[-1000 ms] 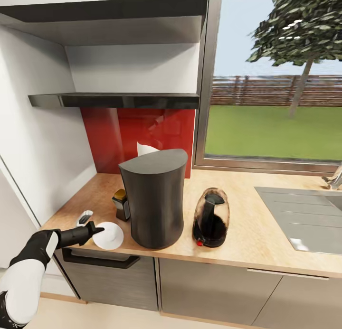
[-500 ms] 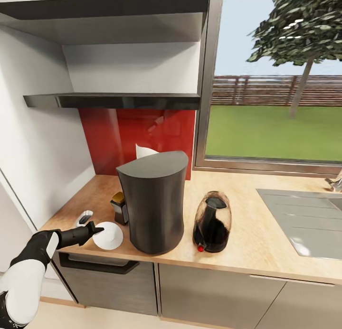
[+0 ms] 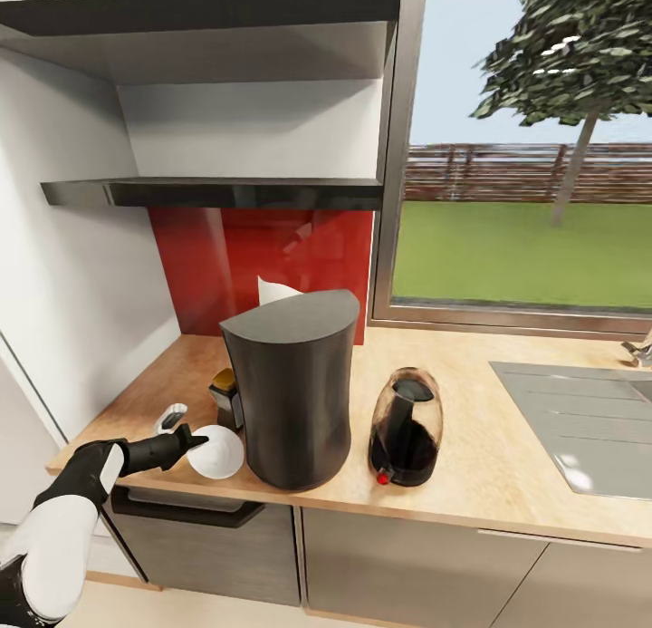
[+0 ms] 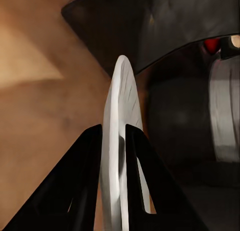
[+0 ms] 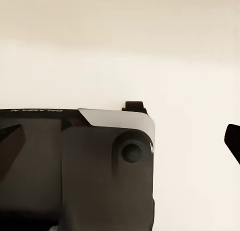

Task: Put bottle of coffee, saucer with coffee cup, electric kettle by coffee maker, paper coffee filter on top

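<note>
The dark-grey coffee maker (image 3: 290,388) stands on the light wood countertop (image 3: 489,469). My left gripper (image 3: 194,442) is shut on the rim of the white saucer (image 3: 219,453), which is held slightly tilted just left of the coffee maker's base. The left wrist view shows the saucer (image 4: 118,116) edge-on between my black fingers (image 4: 87,181). The bottle of coffee (image 3: 225,392) stands behind the saucer against the coffee maker. The coffee cup (image 3: 169,419) rests near the counter's left front. The paper coffee filter (image 3: 274,291) pokes up behind the coffee maker. The electric kettle (image 3: 405,426) stands to its right.
The black kitchen shelf (image 3: 217,191) runs above the red backsplash (image 3: 263,247). A steel sink (image 3: 580,420) is inset at the right, under a window. A white wall closes the counter's left end. In the right wrist view, my right gripper (image 5: 120,141) hangs over a dark robot part.
My left gripper has carried the saucer a little to the right, closer to the coffee maker, and the saucer is now more tilted. The head view has shifted slightly.
</note>
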Controlling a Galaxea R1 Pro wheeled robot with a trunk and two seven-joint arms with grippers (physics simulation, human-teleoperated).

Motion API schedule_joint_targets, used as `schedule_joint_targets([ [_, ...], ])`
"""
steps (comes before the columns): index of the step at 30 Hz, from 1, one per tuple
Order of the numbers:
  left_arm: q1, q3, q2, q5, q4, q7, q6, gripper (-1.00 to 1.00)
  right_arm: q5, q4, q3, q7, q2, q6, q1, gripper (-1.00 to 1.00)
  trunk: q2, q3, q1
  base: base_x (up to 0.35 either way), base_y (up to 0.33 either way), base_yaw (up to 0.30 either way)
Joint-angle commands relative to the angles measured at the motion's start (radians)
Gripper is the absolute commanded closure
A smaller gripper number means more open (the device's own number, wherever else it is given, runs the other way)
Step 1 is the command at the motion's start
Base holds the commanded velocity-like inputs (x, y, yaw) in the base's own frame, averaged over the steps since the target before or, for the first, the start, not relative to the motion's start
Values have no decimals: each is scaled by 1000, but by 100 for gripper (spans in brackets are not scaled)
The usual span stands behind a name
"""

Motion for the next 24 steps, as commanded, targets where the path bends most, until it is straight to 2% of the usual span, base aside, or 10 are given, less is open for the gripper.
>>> schedule_joint_targets([
  [1, -2, 8, -1, -12, -1, -6, 4, 100, -10, 0, 8, -1, 0, 1, -1, -100, -2, -2, 1, 0, 0, 0],
  [11, -2, 6, 6, -17, 0, -5, 4, 100, -10, 0, 8, -1, 0, 1, -1, -100, -2, -2, 1, 69, 0, 0],
  [17, -2, 6, 1, -14, 0, 69, 2, 100, -10, 0, 8, -1, 0, 1, -1, -100, -2, -2, 1, 0, 0, 0],
  [23, -2, 6, 0, -13, 0, 75, 2, 100, -10, 0, 8, -1, 0, 1, -1, -100, -2, -2, 1, 0, 0, 0],
  [24, -2, 6, 0, -14, 0, 75, 2, -100, -10, 0, 8, -1, 0, 1, -1, -100, -2, -2, 1, 0, 0, 0],
])
